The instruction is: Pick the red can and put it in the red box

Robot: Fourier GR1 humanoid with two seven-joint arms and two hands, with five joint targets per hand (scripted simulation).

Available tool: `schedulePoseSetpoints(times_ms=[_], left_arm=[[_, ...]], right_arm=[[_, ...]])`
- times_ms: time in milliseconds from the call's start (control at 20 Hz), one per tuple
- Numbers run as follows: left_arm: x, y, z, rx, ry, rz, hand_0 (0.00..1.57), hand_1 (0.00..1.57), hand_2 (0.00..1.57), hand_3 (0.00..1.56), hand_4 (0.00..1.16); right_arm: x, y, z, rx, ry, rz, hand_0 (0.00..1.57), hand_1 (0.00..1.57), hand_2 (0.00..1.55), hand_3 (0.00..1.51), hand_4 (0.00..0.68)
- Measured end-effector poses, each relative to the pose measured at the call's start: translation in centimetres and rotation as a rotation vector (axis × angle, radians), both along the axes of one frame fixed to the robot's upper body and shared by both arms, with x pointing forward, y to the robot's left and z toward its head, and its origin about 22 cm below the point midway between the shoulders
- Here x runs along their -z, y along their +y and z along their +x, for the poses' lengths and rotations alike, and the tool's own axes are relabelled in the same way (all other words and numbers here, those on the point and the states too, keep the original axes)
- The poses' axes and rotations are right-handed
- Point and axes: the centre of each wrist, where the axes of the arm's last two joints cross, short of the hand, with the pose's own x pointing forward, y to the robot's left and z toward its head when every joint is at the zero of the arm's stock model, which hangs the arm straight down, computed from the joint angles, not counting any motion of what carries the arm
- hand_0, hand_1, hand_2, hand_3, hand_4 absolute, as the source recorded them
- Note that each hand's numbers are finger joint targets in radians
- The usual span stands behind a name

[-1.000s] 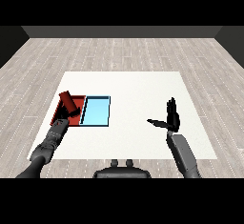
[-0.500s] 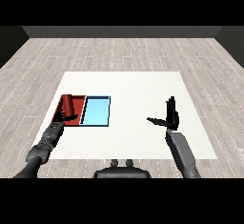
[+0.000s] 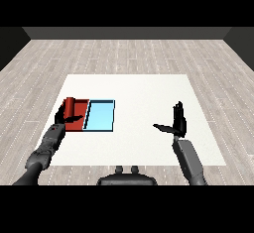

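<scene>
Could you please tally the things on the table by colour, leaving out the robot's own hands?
Red: 2, the red tray and the red can, which lies over that tray by the left hand
Light blue: 1, the blue tray
Total: 3

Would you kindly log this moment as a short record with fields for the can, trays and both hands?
red can: at the far left end of the red tray, at the left robot hand's fingers
red tray: left of and touching the light blue tray
light blue tray: nothing visible inside
left robot hand: open, fingers just below the can
right robot hand: open, fingers straight, holding nothing
</scene>
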Motion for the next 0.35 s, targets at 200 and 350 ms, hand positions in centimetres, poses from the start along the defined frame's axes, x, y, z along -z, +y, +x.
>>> schedulePoseSetpoints(times_ms=[200,350], left_arm=[[-2.2,-0.2,1.6,0.085,-0.210,-0.062,0.22,0.22,0.00,0.00,0.00],[-2.3,-1.5,2.1,0.180,-0.354,-0.125,0.00,0.00,0.00,0.00,0.00]], right_arm=[[-0.6,0.0,-0.1,-0.033,-0.034,0.004,0.00,0.00,0.00,0.00,0.000],[-0.6,0.0,-0.3,-0.066,-0.044,0.007,0.00,0.00,0.00,0.00,0.000]])
